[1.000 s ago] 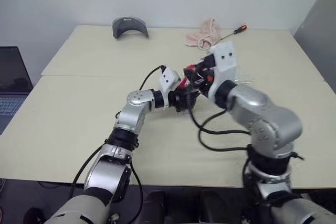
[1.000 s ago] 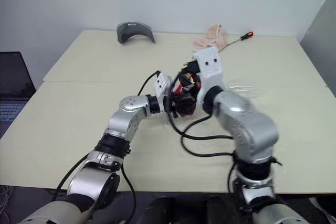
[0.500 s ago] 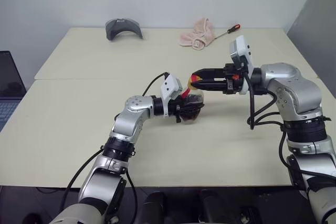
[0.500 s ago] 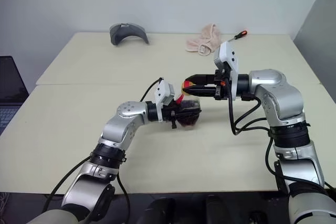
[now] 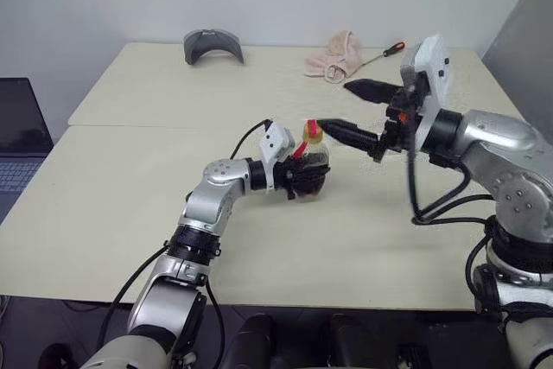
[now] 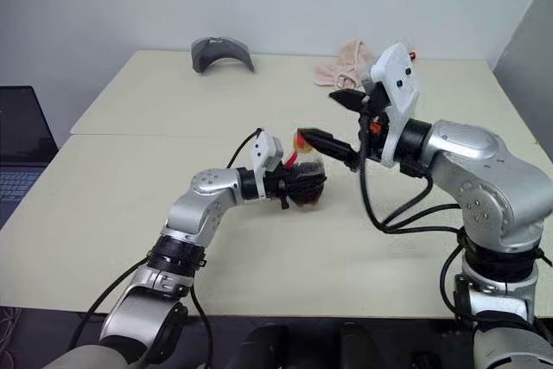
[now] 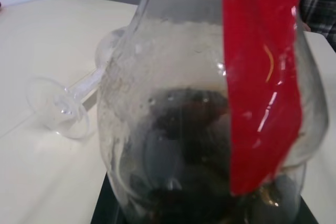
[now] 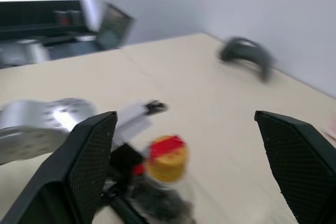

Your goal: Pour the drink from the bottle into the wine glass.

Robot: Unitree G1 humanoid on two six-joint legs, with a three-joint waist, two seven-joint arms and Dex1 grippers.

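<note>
My left gripper (image 5: 304,182) is shut on the bottle (image 5: 314,160), holding it upright just above the table (image 5: 130,205). The yellow-and-red cap (image 5: 313,133) sits on its neck. The dark drink (image 7: 184,145) fills the lower part of the bottle, beside the red label (image 7: 262,77). My right gripper (image 5: 333,106) is open, its black fingers (image 8: 89,166) spread wide to the right of the cap and slightly above it, not touching it. The wine glass (image 7: 68,103) appears to lie on its side on the table beyond the bottle.
At the far edge of the table lie a grey curved object (image 5: 212,43), a pink cloth (image 5: 332,54) and a red-handled screwdriver (image 5: 385,51). A laptop (image 5: 17,136) stands off the table's left side. A seam (image 5: 130,126) crosses the tabletop.
My right gripper, shut on the cap half a second ago, has opened and drawn back up and to the right. The left gripper has kept the bottle in place.
</note>
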